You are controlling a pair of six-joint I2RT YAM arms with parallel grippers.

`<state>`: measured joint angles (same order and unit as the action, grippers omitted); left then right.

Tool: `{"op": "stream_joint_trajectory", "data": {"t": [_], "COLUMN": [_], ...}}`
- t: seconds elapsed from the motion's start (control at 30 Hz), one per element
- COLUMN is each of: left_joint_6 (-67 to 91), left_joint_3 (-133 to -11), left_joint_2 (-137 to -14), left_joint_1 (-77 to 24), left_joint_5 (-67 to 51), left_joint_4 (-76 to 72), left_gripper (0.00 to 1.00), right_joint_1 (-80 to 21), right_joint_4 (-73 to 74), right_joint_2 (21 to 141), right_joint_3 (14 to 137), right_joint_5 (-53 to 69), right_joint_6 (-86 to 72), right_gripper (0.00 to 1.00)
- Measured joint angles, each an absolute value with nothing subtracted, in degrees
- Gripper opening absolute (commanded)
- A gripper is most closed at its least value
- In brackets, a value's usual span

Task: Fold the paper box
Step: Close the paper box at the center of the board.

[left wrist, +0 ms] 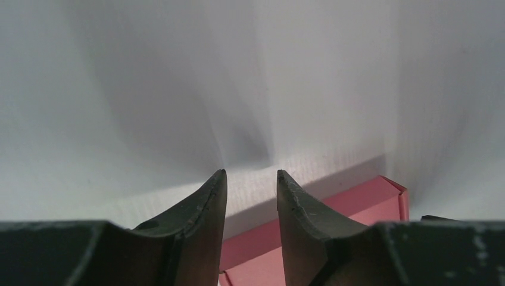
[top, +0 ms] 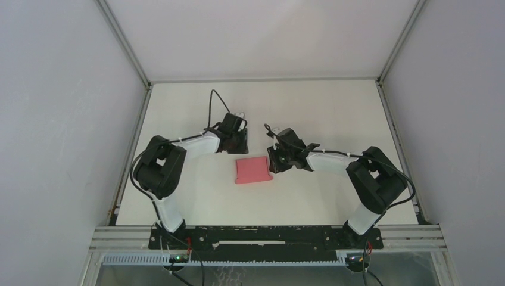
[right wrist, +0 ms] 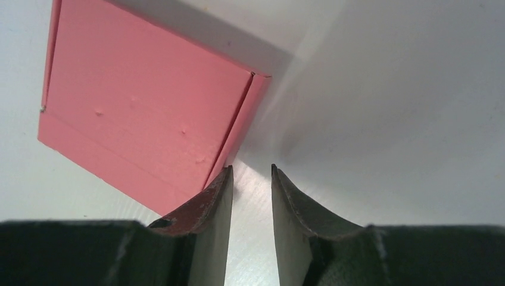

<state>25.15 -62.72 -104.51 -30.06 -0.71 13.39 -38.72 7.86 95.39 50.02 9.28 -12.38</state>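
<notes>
The pink paper box [top: 253, 170] lies flat on the white table, its panels folded together into a closed rectangle. My left gripper [top: 237, 145] hovers just behind the box's far left corner, jaws open and empty. In the left wrist view the box [left wrist: 357, 202] shows low, beyond and between the fingers of that gripper [left wrist: 250, 173]. My right gripper [top: 276, 162] stands at the box's right edge, open, with only bare table in the gap. In the right wrist view the box [right wrist: 143, 113] sits up left, its side flap next to the left fingertip of that gripper [right wrist: 251, 168].
The white table [top: 321, 113] is enclosed by grey walls and metal frame posts [top: 124, 42] at the back corners. A black cable [top: 211, 107] loops up from the left arm. Both arm bases sit on the rail [top: 262, 235] at the near edge.
</notes>
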Motion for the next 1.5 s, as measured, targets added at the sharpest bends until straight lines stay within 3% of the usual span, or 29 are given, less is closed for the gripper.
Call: {"op": "stream_joint_trajectory", "data": {"t": [0.33,0.8,1.07,1.23,1.27,1.3,1.33,1.43,1.5], "left_joint_6": [27.27,32.58,32.97,32.95,32.93,32.93,32.95,33.12,33.52], "left_joint_3": [-56.07,-42.06,-40.42,-40.47,-40.47,-40.47,-40.47,-40.38,-40.34], "left_joint_2": [-100.73,-88.31,-75.68,-72.6,-72.23,-71.83,-71.22,-68.49,-65.41], "left_joint_1": [-35.46,-42.96,-42.96,-42.96,-42.96,-42.96,-42.96,-42.96,-42.96], "left_joint_5": [-2.09,-3.4,0.47,3.46,4.03,4.54,5.13,7.4,8.93], "left_joint_4": [9.06,7.14,13.87,16.99,17.76,18.48,19.27,21.32,22.81], "left_gripper": [0.4,0.4,0.48,0.55,0.58,0.6,0.61,0.99,1.0], "right_joint_1": [-42.94,-47.72,-50.11,-50.19,-50.19,-50.19,-50.15,-49.39,-48.6], "right_joint_4": [9.15,14.72,19.11,19.25,19.29,19.4,19.53,19.51,19.73], "right_joint_2": [92.88,77.65,67.79,67.22,67.46,67.81,68.42,69.38,68.86], "right_joint_3": [46.85,38.72,37.85,37.87,37.98,38.2,38.63,39.51,39.7], "right_joint_5": [7.27,2.07,-1.85,-2.07,-2.09,-2.09,-1.96,-1.26,-1.02], "right_joint_6": [-14.44,-19.38,-21.12,-20.75,-20.49,-20.27,-19.79,-18.81,-18.52], "right_gripper": [0.38,0.4,0.46,0.56,0.62,0.92,0.99,1.0,1.0]}}
